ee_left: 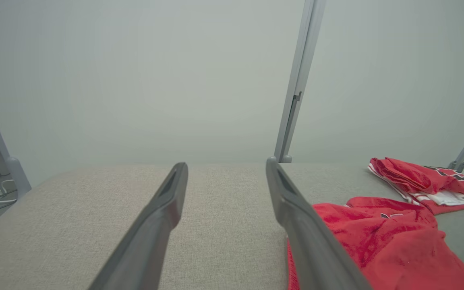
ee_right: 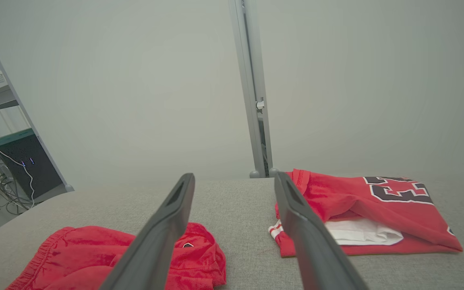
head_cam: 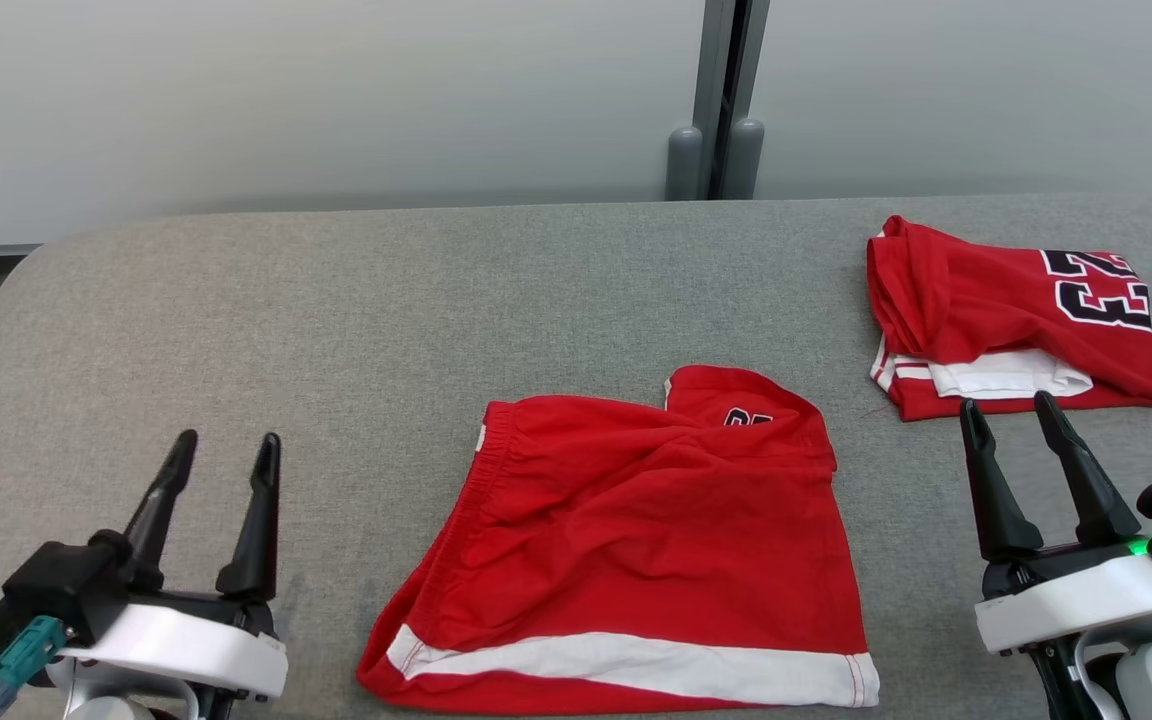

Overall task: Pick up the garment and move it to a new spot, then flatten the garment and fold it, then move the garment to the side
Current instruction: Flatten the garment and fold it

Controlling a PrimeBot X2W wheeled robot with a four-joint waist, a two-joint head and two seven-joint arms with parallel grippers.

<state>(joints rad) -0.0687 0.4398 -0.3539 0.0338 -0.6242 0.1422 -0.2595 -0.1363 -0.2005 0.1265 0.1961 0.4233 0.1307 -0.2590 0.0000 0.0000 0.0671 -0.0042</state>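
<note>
Between my two grippers, low in the middle of the head view, the red shorts (head_cam: 636, 540) lie on the grey desk (head_cam: 336, 300). I take them to be the garment in hand, since the red jersey (head_cam: 1016, 320) at the upper right already sits folded off to the side.

The left gripper (head_cam: 228, 440) stands at the lower left with its fingers spread and nothing between them. The right gripper (head_cam: 1008, 402) at the lower right is spread just as wide and also empty, its tips close under the jersey's lower edge. Neither touches the shorts.

The shorts run wider than tall across the frame. Their gathered waistband forms the left edge, slanting down toward the lower left, and a white band follows the bottom edge. From the left gripper they lie to the right, from the right gripper to the left. At fingertip height their right edge looks nearer to the right gripper, while the lower left corner comes close to my left wrist.

They are not flat: creases fan across the cloth, and at the upper right a flap with black print is turned over on top. By my reckoning that flap and the wrinkles need smoothing before any fold, and soft cloth like this will bunch if pinched at one point.
</note>
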